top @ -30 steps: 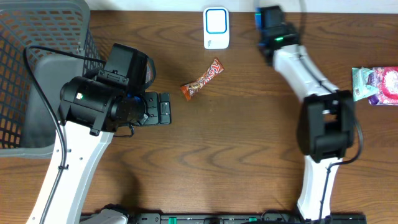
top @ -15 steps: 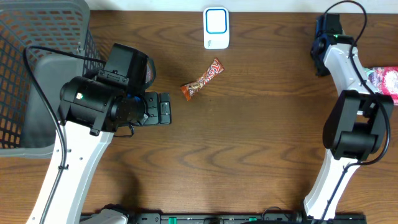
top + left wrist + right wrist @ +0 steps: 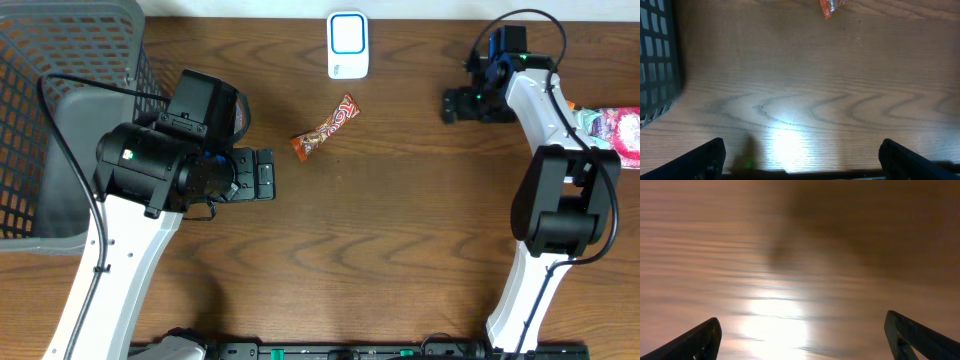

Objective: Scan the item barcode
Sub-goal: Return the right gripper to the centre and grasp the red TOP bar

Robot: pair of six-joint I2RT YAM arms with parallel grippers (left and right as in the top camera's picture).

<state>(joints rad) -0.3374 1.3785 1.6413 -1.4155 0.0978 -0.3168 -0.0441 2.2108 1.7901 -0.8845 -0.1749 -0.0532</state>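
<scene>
At far left, a grey plastic mesh basket (image 3: 60, 120) stands on my dark brown wooden table (image 3: 400, 220), filling the top-left corner up to the table's left edge. Just right of it, my left gripper (image 3: 268, 175) hangs over bare wood, its two black fingers (image 3: 705, 157) spread wide with nothing between them. The left wrist view shows wood grain and a lamp glare ahead, with the tip of the candy bar at its top edge and the basket wall at its left border.

Centre: the orange-and-red foil-wrapped candy bar (image 3: 326, 127) lies flat and diagonal on the wood, apart from both grippers. Near it, by the far edge, lies the white rounded scanner with a blue outline (image 3: 348, 45).

Right of centre: my right gripper (image 3: 450, 105) points left toward the scanner, jaws wide apart and empty. The right wrist view is blurred, showing bare wood between its black fingers (image 3: 695, 340).

At far right, pink and teal packets (image 3: 610, 135) lie at the table's right edge. The widest bare stretch is the near half of the table, between the two arms.
</scene>
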